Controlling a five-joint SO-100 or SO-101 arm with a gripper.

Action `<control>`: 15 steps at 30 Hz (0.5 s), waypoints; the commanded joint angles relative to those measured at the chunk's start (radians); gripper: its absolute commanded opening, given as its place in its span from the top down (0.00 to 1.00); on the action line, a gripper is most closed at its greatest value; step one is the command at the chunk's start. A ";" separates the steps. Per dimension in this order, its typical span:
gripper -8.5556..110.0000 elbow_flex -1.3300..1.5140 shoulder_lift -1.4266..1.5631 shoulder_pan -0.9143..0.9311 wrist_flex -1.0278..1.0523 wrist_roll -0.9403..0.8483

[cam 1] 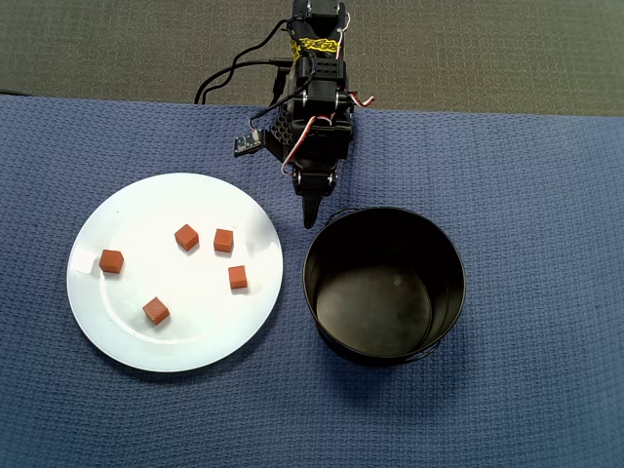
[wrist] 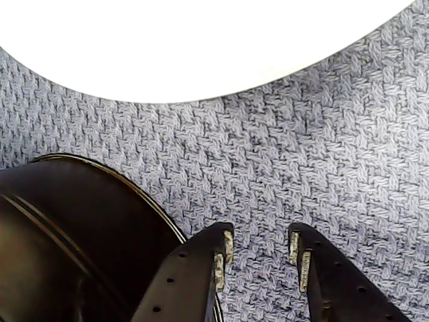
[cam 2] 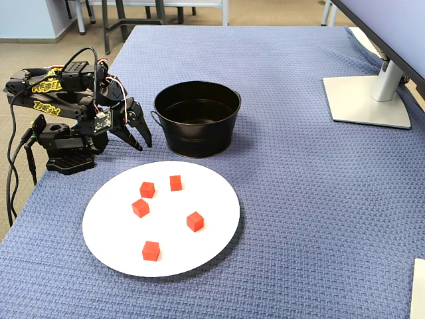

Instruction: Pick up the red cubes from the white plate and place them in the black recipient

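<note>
Overhead, we see five red cubes (cam 1: 186,237) spread across the white plate (cam 1: 117,336), none yet in the black recipient (cam 1: 384,285), which sits just beside the plate's right edge. Our gripper (cam 1: 310,216) hangs off the plate, near its upper right rim and close to the recipient's rim, so we judge the first pick is still to start; the nearest cubes lie toward that side of the plate, and we would take one of those. From the wrist, the fingers (wrist: 224,247) stand slightly apart with nothing between them, over blue cloth (wrist: 301,161) between plate and recipient. We should widen them and square them to a cube's flat faces. From the fixed view, the arm (cam 2: 63,100) sits folded behind the plate's far edge, so a reach forward and down is needed.
</note>
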 commanded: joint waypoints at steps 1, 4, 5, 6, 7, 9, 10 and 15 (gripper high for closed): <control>0.93 -0.002 -0.005 0.055 -0.029 -0.071; 0.93 -0.002 -0.005 0.055 -0.029 -0.071; 0.93 -0.002 -0.005 0.055 -0.029 -0.072; 0.93 -0.002 -0.005 0.055 -0.029 -0.072; 0.93 -0.002 -0.005 0.055 -0.029 -0.072; 0.93 -0.002 -0.005 0.055 -0.029 -0.072; 0.93 -0.002 -0.005 0.055 -0.029 -0.072; 0.93 -0.008 -0.006 0.060 -0.025 -0.066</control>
